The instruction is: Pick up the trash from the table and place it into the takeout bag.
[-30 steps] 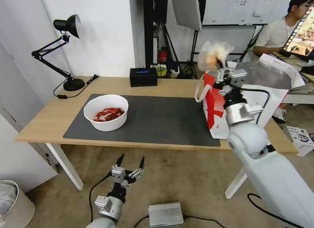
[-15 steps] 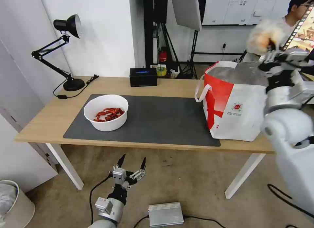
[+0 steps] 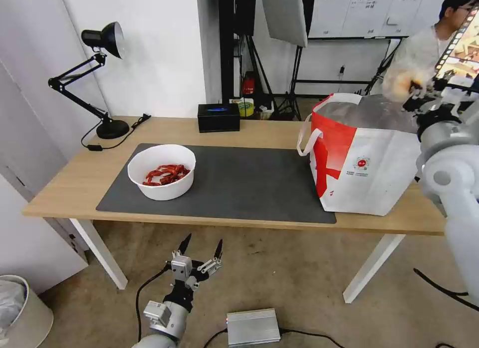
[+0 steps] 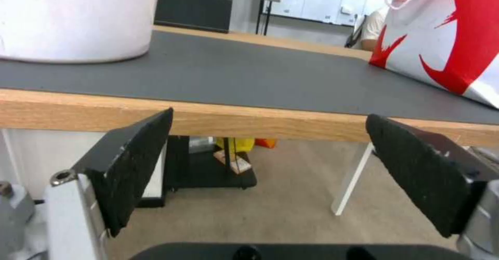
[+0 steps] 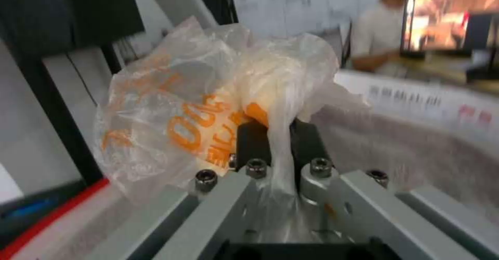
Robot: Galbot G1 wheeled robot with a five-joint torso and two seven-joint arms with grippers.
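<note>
My right gripper is shut on a small clear bag of yellowish food, one piece of the trash, held in the air over the far right edge of the takeout bag. In the right wrist view the clear bag with orange print is pinched between the black fingers, above the foil lining. A white bowl of red shells sits on the dark mat of the table. My left gripper hangs open below the table's front edge, also seen as the gripper in its own wrist view.
A black desk lamp stands at the table's back left and a black box at the back middle. A silver box and cables lie on the floor. A pale bin stands at the lower left.
My right arm swung right from the takeout bag's far left corner to its far right side, carrying the clear bag, and then came down slightly. The left arm stayed put.
</note>
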